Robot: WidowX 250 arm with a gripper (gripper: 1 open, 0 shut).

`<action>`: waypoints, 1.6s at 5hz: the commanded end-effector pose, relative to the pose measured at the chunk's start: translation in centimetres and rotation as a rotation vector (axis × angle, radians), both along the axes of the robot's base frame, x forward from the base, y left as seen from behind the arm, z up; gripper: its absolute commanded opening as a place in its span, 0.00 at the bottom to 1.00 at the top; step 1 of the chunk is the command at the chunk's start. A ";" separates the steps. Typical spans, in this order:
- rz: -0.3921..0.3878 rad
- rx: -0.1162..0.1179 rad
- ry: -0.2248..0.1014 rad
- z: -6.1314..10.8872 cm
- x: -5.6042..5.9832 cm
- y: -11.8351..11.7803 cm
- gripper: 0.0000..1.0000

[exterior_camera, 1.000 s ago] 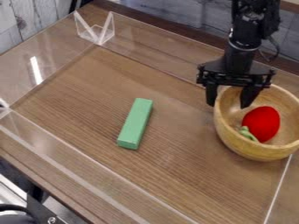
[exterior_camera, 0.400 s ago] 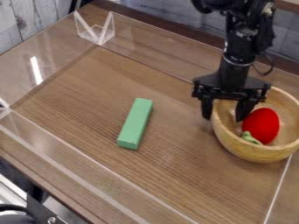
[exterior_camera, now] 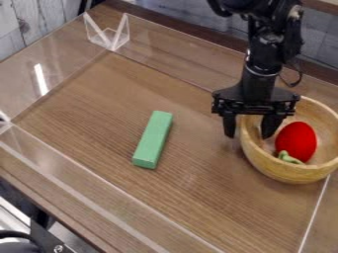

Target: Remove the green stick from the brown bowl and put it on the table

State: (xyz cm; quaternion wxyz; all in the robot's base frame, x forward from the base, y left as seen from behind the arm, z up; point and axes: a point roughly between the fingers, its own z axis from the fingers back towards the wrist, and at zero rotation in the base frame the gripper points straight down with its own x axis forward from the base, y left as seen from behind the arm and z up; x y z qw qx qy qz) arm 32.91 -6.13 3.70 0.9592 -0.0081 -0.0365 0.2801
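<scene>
Dark wood-grain tabletop (exterior_camera: 79, 163) is still bearing the green stick (exterior_camera: 153, 139), left of the brown bowl (exterior_camera: 251, 153), while at the bowl the gripper (exterior_camera: 247, 121) is working, its fingers spread.

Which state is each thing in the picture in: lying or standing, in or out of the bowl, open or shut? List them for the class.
Green stick: lying flat on the table, outside the bowl.
Brown bowl: upright, holding the red object.
Red object: inside the bowl.
Robot arm: reaching down at the bowl's far left part; its jaws are open.
</scene>
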 end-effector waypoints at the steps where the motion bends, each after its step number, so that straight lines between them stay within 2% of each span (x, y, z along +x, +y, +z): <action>1: 0.054 -0.012 -0.086 3.2 0.8 -0.2 0.00; 2: 0.104 -0.012 -0.086 3.4 0.8 -0.3 0.00; 3: 0.145 -0.012 -0.085 3.7 1.7 -0.3 0.00; 5: 0.229 -0.011 -0.081 4.6 1.0 -0.9 0.00; 6: 0.333 -0.006 -0.079 4.1 0.8 -0.8 0.00; 7: 0.358 -0.032 -0.076 5.3 0.6 0.0 1.00; 8: 0.386 -0.059 -0.074 6.7 0.2 1.0 1.00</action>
